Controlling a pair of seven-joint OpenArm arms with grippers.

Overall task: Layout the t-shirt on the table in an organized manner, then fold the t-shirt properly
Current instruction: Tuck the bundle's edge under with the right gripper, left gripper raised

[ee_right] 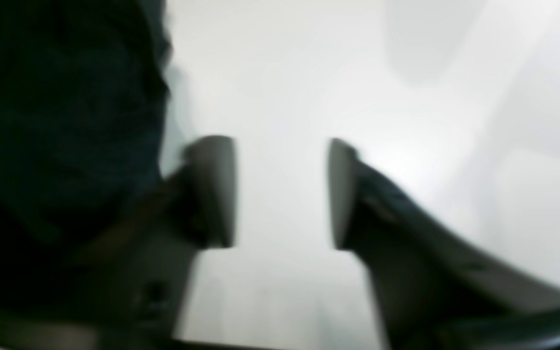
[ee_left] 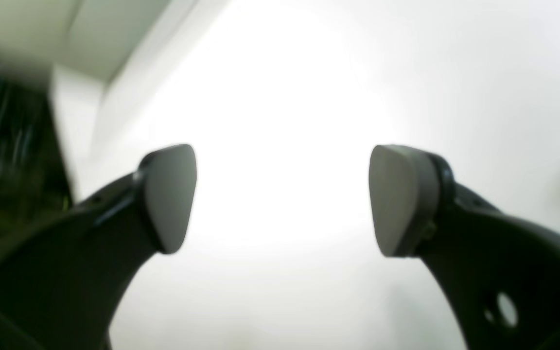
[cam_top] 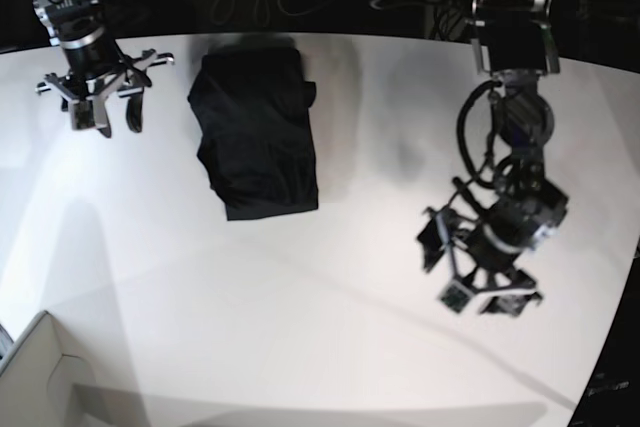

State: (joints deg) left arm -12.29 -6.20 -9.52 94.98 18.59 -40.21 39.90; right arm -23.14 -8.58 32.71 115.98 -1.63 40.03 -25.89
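1. T-shirt (cam_top: 257, 137) is lying folded into a compact dark bundle on the far part of the table (cam_top: 300, 327), left of centre in your base view, with neither arm touching it.
2. You are seeing the left gripper (ee_left: 282, 199) with its fingers (ee_left: 170, 197) spread wide apart; only bright white tabletop is showing between them, and nothing is sitting in the gap.
3. In the base view that left gripper (cam_top: 487, 299) is hanging over the near right part of the table, well apart from the t-shirt.
4. You are seeing the right gripper (ee_right: 282, 192) with a clear gap between its two pads (ee_right: 217, 189), narrower than the left one's, and bare table is showing through it. The right wrist picture is blurred, so finer detail is not readable.
5. The black cloth (ee_right: 61, 121) is filling the left side of the right wrist view, beside the gripper and not between the pads.
6. In the base view the right gripper (cam_top: 103, 119) is hovering at the far left of the table, near the bundle's left edge but apart from it.
7. A white box corner (cam_top: 45, 377) is showing at the near left of the base view.
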